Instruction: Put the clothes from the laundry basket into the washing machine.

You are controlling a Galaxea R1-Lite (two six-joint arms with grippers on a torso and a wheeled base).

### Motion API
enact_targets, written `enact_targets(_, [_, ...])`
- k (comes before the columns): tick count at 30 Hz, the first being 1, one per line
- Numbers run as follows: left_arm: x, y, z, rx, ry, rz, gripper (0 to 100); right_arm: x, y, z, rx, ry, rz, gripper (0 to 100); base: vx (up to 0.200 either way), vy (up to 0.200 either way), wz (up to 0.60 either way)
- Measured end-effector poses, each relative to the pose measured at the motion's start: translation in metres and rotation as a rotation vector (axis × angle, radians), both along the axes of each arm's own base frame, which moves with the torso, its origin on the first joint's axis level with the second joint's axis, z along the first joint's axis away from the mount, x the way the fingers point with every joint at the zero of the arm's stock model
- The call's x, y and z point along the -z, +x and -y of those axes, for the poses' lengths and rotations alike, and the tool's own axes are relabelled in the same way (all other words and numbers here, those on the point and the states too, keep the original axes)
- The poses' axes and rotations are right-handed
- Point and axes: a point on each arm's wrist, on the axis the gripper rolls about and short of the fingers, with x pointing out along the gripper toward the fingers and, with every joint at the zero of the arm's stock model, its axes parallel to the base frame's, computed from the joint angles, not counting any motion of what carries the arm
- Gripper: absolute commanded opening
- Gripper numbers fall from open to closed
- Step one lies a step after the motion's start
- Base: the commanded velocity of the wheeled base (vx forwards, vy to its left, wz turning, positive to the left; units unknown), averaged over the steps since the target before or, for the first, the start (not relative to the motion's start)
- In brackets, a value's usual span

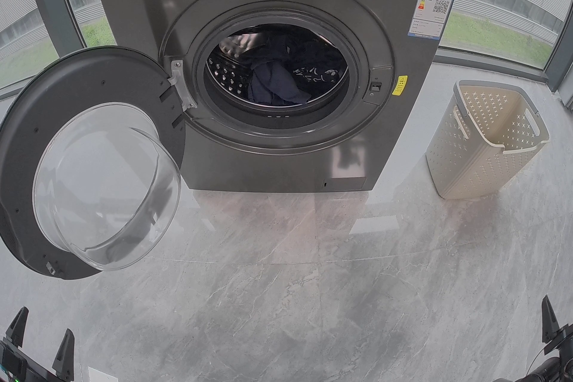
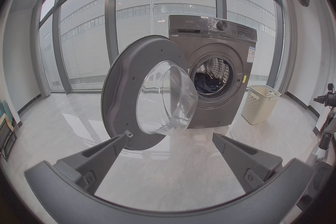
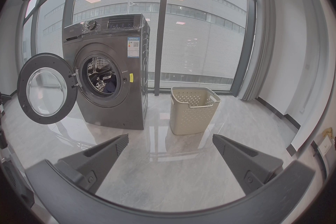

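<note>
Right now your left tool [image 2: 169, 135] stands wide open, gripping and touching nothing; your right tool [image 3: 169, 136] is spread just as wide, also bare. Well ahead of both, the washing machine [image 1: 382, 31] has its door [image 1: 36, 120] swung open on the left tool's side, dark clothes [image 1: 280, 76] lying in the drum [image 1: 230, 73]. The laundry basket [image 1: 486, 144] stands on the floor [image 1: 298, 293] ahead of the right tool, just beside the machine.

The right gripper [image 3: 169, 138], fingers spread, faces the washing machine [image 3: 105, 105], its door [image 3: 45, 88] swung wide, the laundry basket [image 3: 192, 112] standing near it.
</note>
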Motion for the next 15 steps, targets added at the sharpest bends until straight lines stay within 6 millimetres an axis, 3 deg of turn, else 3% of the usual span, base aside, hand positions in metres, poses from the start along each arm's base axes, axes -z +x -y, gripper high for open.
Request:
enact_targets(4, [0.001, 0.0, 0.0, 0.018, 0.0, -0.001, 100, 0.001, -0.002, -0.001, -0.017, 0.004, 0.014, 100, 0.0, 0.0, 0.0])
enact_targets(10, [0.001, -0.001, 0.0, 0.026, -0.003, 0.0, 100, 0.008, -0.003, -0.004, -0.178, 0.026, -0.03, 100, 0.0, 0.2, 0.0])
enact_targets(15, [0.001, -0.001, 0.0, 0.032, -0.011, 0.0, 100, 0.011, -0.003, -0.004, -0.178, 0.049, -0.052, 100, 0.0, 0.2, 0.0])
